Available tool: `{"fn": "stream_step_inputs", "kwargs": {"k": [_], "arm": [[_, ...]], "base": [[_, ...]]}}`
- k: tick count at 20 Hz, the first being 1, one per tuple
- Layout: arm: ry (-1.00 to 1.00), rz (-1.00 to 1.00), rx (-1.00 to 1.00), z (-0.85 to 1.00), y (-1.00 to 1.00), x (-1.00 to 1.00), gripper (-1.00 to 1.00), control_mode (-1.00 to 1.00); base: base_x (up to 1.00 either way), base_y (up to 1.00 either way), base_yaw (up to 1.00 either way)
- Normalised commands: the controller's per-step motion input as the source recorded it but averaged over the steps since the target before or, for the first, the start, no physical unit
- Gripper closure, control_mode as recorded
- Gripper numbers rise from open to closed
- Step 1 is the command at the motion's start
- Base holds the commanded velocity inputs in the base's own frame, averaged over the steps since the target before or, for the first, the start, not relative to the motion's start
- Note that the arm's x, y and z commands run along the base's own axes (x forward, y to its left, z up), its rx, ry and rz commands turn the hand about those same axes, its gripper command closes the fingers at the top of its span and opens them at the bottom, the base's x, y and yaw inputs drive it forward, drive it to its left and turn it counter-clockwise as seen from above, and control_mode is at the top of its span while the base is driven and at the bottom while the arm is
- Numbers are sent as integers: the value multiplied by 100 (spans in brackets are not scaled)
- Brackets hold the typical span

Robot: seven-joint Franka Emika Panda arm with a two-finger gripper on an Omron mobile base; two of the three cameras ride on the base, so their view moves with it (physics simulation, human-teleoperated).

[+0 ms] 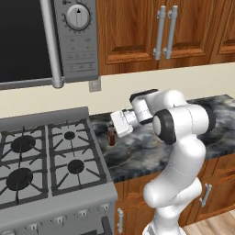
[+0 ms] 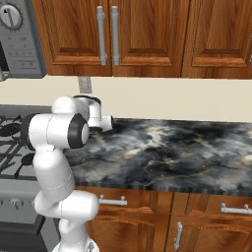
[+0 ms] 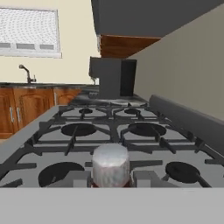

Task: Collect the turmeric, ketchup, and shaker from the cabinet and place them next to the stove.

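In the left base view, the white arm is seen reaching leftward over the dark marbled table (image 1: 151, 142), with the claw (image 1: 114, 131) lowered at the table's left edge, just beside the stove (image 1: 46, 160). A slim dark red-brown ketchup bottle (image 1: 111, 137) is seen standing upright on the table directly under the claw, which is clenched on the bottle's top. The microwave (image 1: 46, 39) is mounted above the stove, and the closed wooden cabinet (image 1: 151, 32) with long grey handles hangs above the table.

In the right base view, the arm is seen from the other side, its hand hidden behind the elbow and wrist. The table (image 2: 172, 147) stretches away to the right, the stove (image 2: 15, 142) lies at the left, and the cabinet (image 2: 128, 34) doors are shut.

In the hand view, the two fingertips (image 3: 146, 177) are seen closed against a grey rounded cap (image 3: 110, 165), with a sliver of red below it. Beyond it the stove (image 3: 113, 131) burners and grates are spread out.
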Motion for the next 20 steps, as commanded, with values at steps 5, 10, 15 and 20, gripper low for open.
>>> {"fn": "stream_step_inputs", "kwargs": {"k": [5,10,15,20], "arm": [[0,1,-5,-16,1,21,100,-100],[0,6,0,-22,14,26,100,-100],[0,7,0,-26,11,22,100,-100],[0,9,0,-31,0,15,100,-100]], "base": [[0,0,0],[0,0,0],[0,0,0],[0,0,0]]}}
